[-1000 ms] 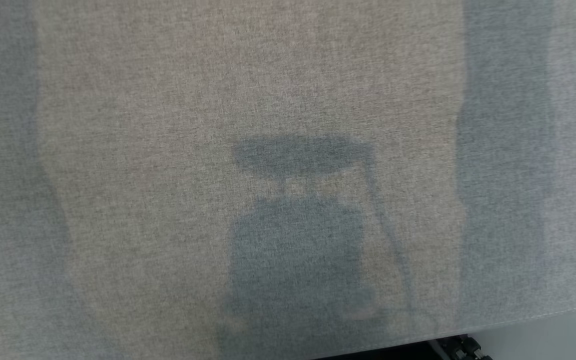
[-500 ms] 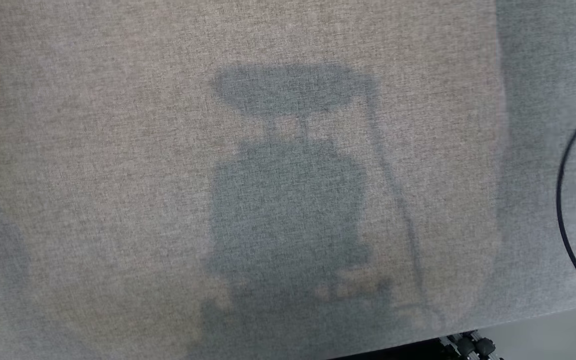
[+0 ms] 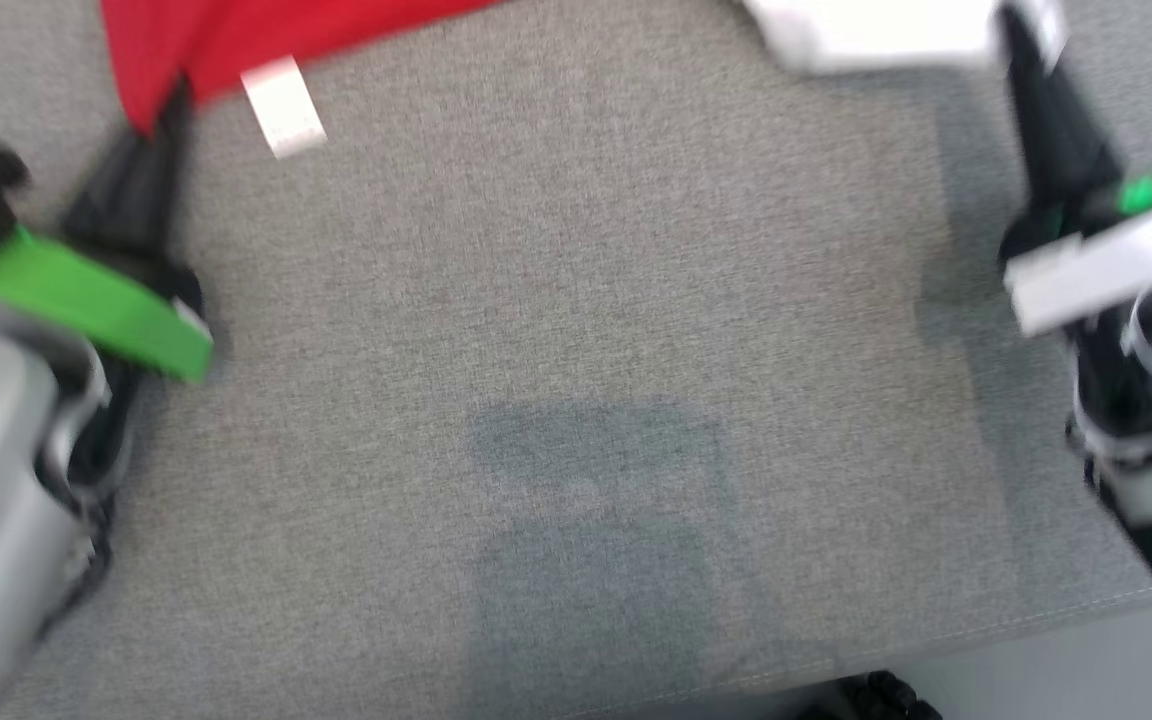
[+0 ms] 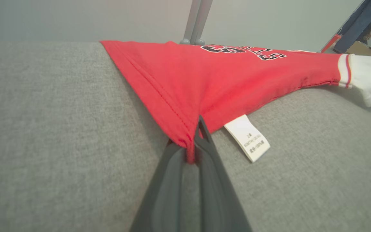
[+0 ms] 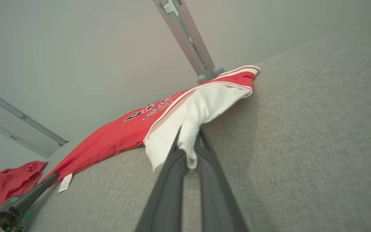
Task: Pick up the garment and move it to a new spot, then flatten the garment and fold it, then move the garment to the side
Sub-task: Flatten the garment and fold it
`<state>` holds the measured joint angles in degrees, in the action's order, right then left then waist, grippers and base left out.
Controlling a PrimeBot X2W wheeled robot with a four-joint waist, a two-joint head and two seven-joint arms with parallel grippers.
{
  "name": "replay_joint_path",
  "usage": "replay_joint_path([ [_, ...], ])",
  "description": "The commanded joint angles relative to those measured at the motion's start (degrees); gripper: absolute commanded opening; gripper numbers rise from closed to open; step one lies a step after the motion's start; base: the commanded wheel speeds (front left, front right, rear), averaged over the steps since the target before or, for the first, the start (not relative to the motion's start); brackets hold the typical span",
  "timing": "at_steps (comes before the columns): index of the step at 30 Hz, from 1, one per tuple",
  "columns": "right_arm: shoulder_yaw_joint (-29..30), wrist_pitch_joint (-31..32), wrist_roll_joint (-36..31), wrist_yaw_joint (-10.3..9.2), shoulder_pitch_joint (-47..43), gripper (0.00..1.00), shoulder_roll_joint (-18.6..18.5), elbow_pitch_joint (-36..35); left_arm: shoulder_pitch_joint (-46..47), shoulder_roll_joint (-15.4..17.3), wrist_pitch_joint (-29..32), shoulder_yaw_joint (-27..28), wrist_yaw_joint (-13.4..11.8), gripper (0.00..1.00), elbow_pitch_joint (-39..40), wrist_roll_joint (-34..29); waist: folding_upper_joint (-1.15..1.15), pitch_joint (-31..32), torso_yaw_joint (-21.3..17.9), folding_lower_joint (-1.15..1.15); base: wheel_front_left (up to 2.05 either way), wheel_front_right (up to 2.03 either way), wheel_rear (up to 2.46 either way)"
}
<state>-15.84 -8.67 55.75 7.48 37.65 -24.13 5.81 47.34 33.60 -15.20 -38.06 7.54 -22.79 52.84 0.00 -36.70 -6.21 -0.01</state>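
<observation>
While the head view is coming out pretty smeared, both wrist views are showing things clearly enough. So the left gripper [image 4: 192, 141] is squeezing shut on a corner of the shirt [image 4: 224, 74], right at the stitched red hem, with a bit of fabric poking down between the dark fingers. A white label [image 4: 247, 138] is hanging off the hem just beside that pinch and lying on the table [image 4: 43, 129], which is wearing a gray woven cover. The right gripper [image 5: 189, 141] is doing the same thing at the other end, clamping down on the white sleeve [image 5: 198, 106], with a fold of it bunching up between the fingers. The shirt itself is lying along the far side of the table, stretching between the two grippers, chest lettering facing up, though I'm not managing to read it. Most of the body is resting on the cover, and the far edge is sitting near the foot of a metal post [image 5: 188, 38]. Down in the right wrist view's lower-left corner, a second red cloth [image 5: 11, 180] is lying crumpled, just beside the left gripper in that view. A person's legs [image 4: 359, 22] are showing at the top right of the left wrist view, well away from the shirt.
</observation>
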Motion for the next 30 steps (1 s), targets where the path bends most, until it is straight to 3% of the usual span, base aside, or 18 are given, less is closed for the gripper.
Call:
replay_joint_path([
  [1,-0.73,0.82,0.18,0.02,-4.98,0.0,-1.1,-0.8,-5.91,0.47,0.18,-1.24,-0.13,0.0,0.12,-0.38,0.0,8.87,-0.58,0.01,0.0,0.0,0.0],
  [10,1.67,4.59,4.51,-0.03,-30.81,0.0,-7.6,-1.4,-32.4,1.0,0.16,0.6,-4.99,0.0,9.12,2.72,0.0,20.25,-1.71,0.01,0.0,0.0,0.0],
  [18,6.84,7.37,10.68,-0.04,-43.84,0.0,-10.39,-4.65,-47.34,3.96,1.24,1.38,-11.44,0.0,22.27,7.69,0.0,22.19,-2.66,0.01,0.0,0.0,0.0],
  [26,9.26,8.95,12.29,-0.02,-41.98,0.0,-10.4,-13.36,-49.77,7.46,6.3,1.95,-18.9,0.0,36.06,8.63,0.0,18.64,-2.54,0.01,0.0,0.0,0.0],
  [30,9.52,11.28,11.35,-0.01,-37.61,0.0,-10.29,-13.97,-46.61,9.87,10.75,2.4,-19.96,0.0,40.45,9.21,0.0,16.81,-2.12,0.01,0.0,0.0,0.0],
])
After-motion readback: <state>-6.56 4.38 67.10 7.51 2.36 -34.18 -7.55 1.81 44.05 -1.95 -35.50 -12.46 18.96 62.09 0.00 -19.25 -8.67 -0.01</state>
